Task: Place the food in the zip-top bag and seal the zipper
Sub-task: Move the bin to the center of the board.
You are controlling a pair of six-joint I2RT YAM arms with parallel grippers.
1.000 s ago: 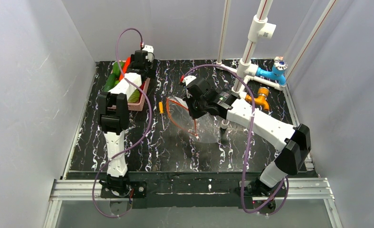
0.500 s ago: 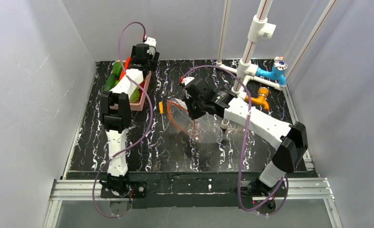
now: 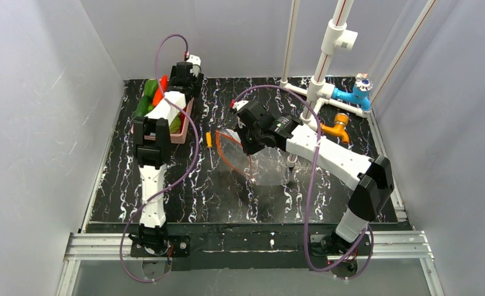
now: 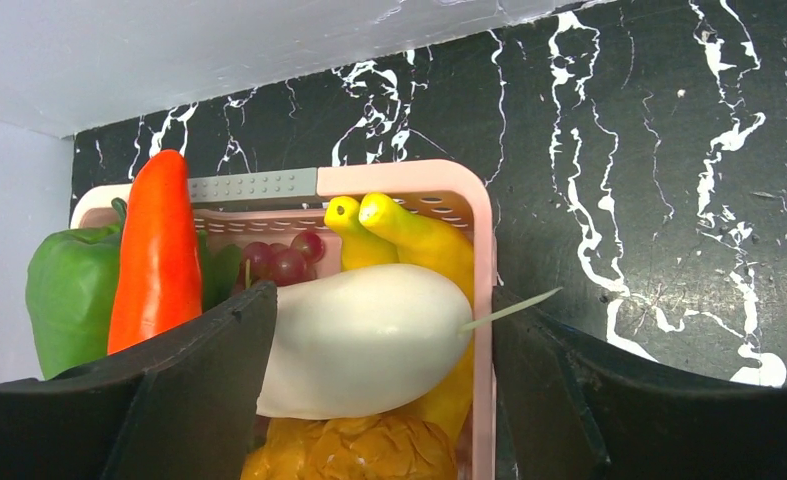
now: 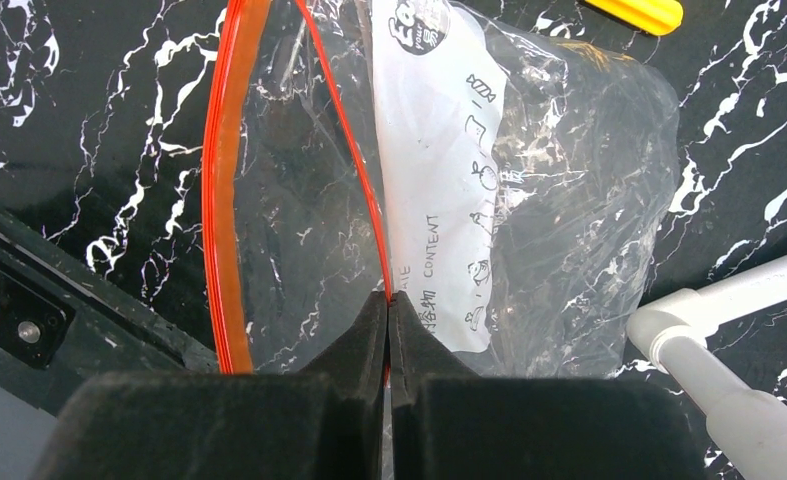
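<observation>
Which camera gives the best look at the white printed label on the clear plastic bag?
The right wrist view: the white printed label fills its middle, writing visible. The top view shows the clear plastic bag small, its label indistinct. The left wrist view misses it.

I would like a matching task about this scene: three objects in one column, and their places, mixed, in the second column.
1 white radish
2 zip-top bag
3 yellow screwdriver handle

A lying loose, held by no pincer
B in the pink basket, between the open left pincer's fingers
C pinched at its orange-red zipper by the right pincer

Pairs: 1-B, 2-C, 3-A
</observation>
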